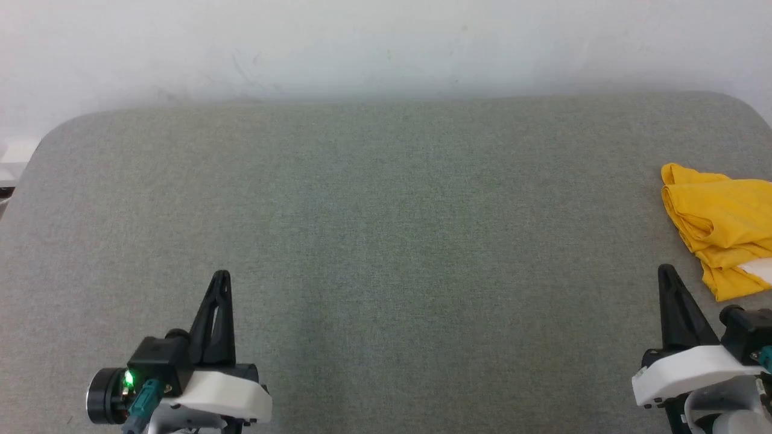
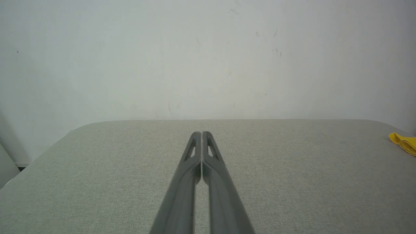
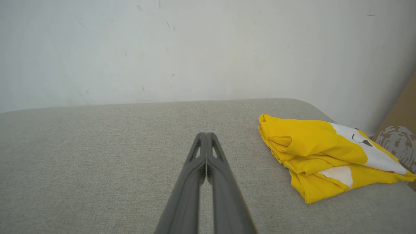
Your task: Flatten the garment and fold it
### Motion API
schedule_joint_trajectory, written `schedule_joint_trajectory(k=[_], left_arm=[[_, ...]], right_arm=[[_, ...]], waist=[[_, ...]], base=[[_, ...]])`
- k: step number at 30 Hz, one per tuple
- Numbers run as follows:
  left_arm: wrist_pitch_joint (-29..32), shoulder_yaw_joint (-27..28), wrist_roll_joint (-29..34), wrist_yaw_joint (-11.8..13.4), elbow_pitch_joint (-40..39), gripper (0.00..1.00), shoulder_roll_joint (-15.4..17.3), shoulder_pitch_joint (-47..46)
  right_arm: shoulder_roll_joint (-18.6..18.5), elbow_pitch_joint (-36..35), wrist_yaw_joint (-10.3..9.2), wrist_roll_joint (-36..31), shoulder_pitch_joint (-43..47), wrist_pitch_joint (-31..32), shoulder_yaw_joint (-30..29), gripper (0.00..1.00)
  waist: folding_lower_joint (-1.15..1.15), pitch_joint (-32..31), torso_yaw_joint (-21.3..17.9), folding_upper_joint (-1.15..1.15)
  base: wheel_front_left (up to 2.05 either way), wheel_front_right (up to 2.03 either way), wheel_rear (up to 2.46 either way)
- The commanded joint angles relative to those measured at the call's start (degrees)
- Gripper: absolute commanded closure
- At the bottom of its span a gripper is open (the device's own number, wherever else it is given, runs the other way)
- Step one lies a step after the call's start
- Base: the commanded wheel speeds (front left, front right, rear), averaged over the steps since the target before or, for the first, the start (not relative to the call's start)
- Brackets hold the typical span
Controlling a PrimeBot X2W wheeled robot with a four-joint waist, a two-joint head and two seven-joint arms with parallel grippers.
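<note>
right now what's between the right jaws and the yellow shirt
Only bare grey tabletop between the right gripper and the garment, seen in the right wrist view.

Bright yellow garment [image 3: 312, 143], loosely folded in a rumpled bundle, white face patch showing, at table's right edge

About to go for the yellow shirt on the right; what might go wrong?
The bunched bright yellow cotton T-shirt lies near the right edge of the grey fabric-covered table; a sideways tug may drag it off. Its layers overlap, so the shut right gripper may pinch several at once.
</note>
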Motion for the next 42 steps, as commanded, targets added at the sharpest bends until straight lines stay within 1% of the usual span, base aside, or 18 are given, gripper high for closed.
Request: schedule_joint_trajectory(k=[1,42], left_arm=[[0.5,0.3,0.6,-0.4,0.2,1.00,-0.4,-0.7],[5.2,1.7,3.8,-1.4,1.0,1.00,-2.0,-1.4]], right_arm=[[0.1,-0.6,-0.04,-0.6,0.2,0.4,0.3,1.00],[0.1,-3.9,-0.08,-2.9,0.4,4.4,4.5,1.00]], waist=[[0.00,0.0,0.0,0.00],[-0.01,-1.2,-0.3,0.00]], base=[[0.00,0.00,0.00],[0.00,0.00,0.00]])
